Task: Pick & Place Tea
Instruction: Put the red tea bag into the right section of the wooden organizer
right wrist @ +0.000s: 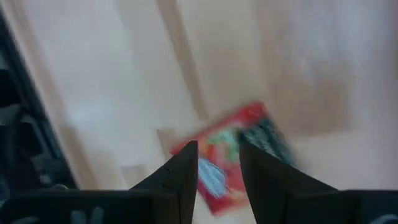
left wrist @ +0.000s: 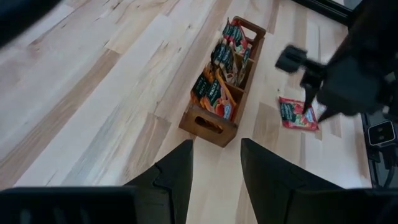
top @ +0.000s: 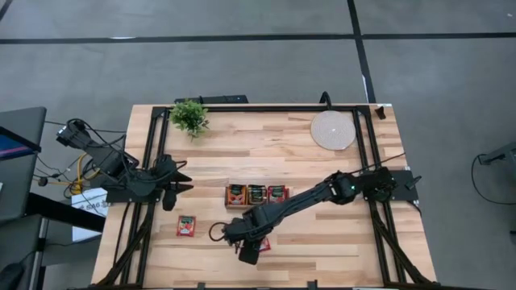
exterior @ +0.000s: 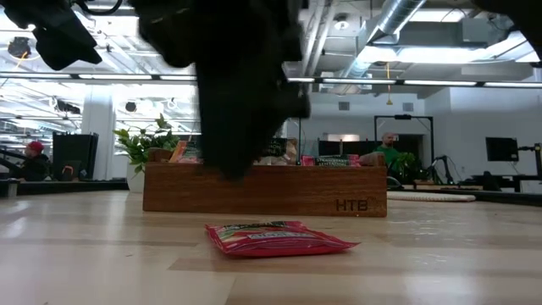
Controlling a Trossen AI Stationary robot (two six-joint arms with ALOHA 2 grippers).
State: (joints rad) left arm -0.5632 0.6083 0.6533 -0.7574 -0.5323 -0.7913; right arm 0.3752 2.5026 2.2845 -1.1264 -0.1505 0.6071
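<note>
Right hand (right wrist: 217, 155) part-open, seemingly empty, above red sachet (right wrist: 233, 155)

Mostly hidden in the high view under the right gripper (top: 248, 254): a red tea sachet (top: 264, 244), only an edge showing. Blurred in the right wrist view: same sachet (right wrist: 233, 152), print unreadable. Blocked in the low view at upper centre by a dark arm: part of the wooden tray (exterior: 264, 190). Too small to read: sachet print inside tray (top: 256, 194).
</note>
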